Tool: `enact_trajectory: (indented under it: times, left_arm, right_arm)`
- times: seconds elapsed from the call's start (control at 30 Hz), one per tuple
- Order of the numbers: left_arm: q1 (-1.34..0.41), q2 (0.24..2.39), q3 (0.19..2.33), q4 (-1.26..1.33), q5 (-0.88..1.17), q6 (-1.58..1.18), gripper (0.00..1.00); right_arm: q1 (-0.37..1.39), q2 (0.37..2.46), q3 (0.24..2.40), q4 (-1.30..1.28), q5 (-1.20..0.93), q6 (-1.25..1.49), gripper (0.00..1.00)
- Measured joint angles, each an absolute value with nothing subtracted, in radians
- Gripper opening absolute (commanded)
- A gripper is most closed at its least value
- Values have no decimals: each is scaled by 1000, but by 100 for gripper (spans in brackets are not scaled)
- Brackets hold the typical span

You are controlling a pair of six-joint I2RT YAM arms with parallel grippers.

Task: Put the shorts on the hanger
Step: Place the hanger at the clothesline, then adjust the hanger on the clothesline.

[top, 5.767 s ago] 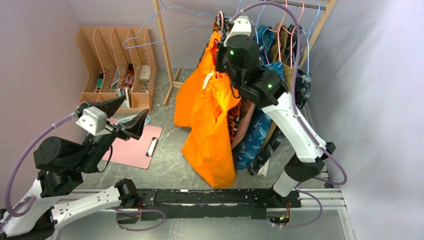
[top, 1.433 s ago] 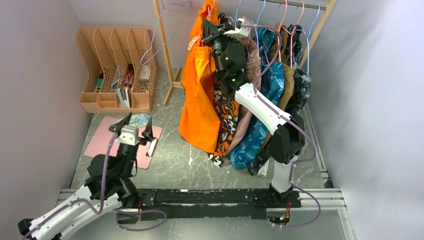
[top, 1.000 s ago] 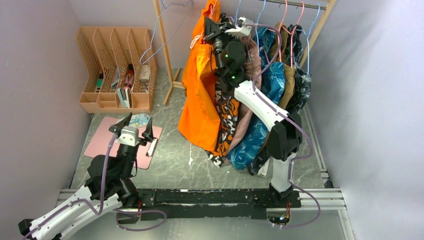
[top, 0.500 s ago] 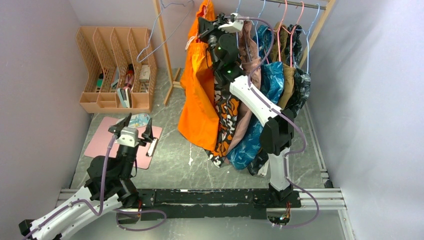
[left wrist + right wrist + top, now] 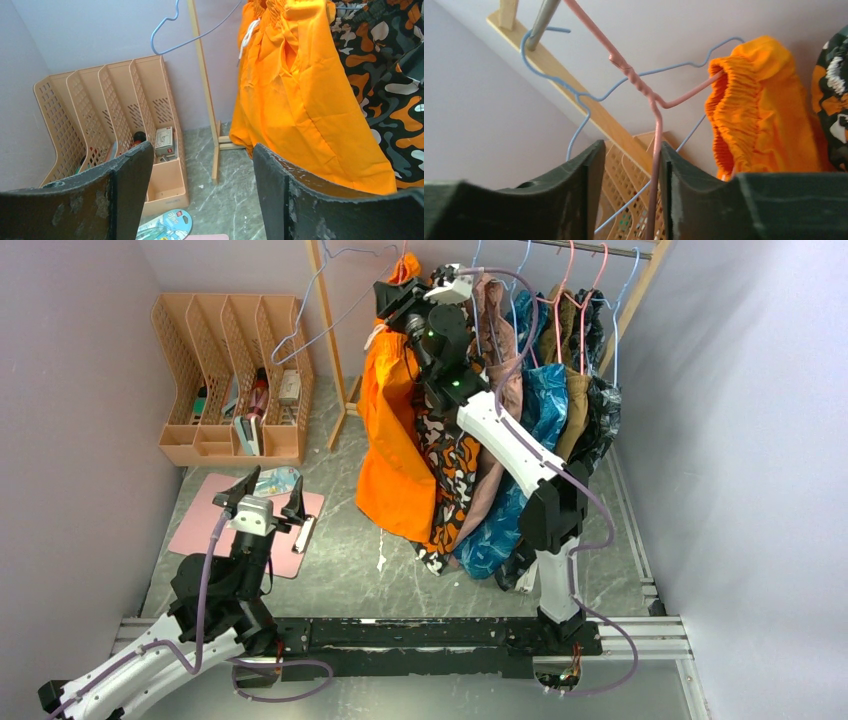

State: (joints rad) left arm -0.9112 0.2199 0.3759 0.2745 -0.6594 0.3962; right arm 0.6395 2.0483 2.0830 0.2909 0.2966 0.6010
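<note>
**Shorts on the wire, fingers parted at the neck**

Shorts (image 5: 395, 440) in bright orange hang full length at the left end of the clothes rail (image 5: 544, 15), with the gathered waistband bunched over one arm of the pink hanger (image 5: 657, 135) and the legs falling just beside a patterned garment (image 5: 450, 460). The right gripper (image 5: 630, 150) reaches up to the hanger's twisted neck. Its jaws stand apart and the wire runs through the gap close to one finger, so it guards the wire rather than pinches it. That suggests the hanger's weight already rests on the rail, though the hook's seat is out of frame. A light-blue hanger (image 5: 579, 95) hangs bare alongside. Well away, the left gripper (image 5: 270, 490) waits high above the table with its fingers spread and holding nothing, probably parked to keep clear.
</note>
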Motion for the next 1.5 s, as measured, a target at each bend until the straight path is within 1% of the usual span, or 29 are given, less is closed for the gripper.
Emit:
enact_trajectory:
  times: [0.13, 0.17, 0.2, 0.43, 0.63, 0.8, 1.07, 1.13, 1.2, 1.3, 1.43, 1.5]
  left_arm:
    - [-911, 220, 376, 274, -657, 396, 78]
    - [-911, 219, 376, 274, -657, 396, 78]
    - [-911, 218, 376, 274, -657, 396, 78]
    - [-911, 202, 376, 274, -649, 395, 79]
    - [-911, 194, 376, 274, -643, 390, 78]
    - [-911, 188, 376, 273, -642, 387, 78]
    - [-911, 165, 376, 273, -641, 385, 78]
    - [-911, 161, 376, 272, -638, 385, 78]
    - [-911, 157, 376, 272, -635, 384, 78]
    - [-911, 148, 376, 272, -632, 384, 79]
    - [-911, 133, 376, 273, -627, 384, 78]
    - [-911, 130, 376, 273, -625, 384, 79]
  right_arm:
    - [649, 2006, 2083, 223, 260, 588, 59]
    - [652, 1991, 2083, 201, 252, 582, 70]
    - [654, 1977, 2082, 185, 247, 578, 73]
    - [677, 1838, 2062, 3, 255, 530, 78]
    - [696, 1732, 2013, -102, 270, 495, 78]
    - [697, 1716, 2002, -152, 275, 469, 76]
    - [690, 1739, 2005, -253, 340, 429, 71]
    - [687, 1753, 2025, -271, 359, 418, 68]
    - [685, 1775, 2054, -287, 377, 403, 61]
    - [681, 1808, 2095, -318, 396, 385, 48]
    - [679, 1851, 2152, -361, 405, 377, 38]
    - [678, 1866, 2168, -377, 403, 377, 28]
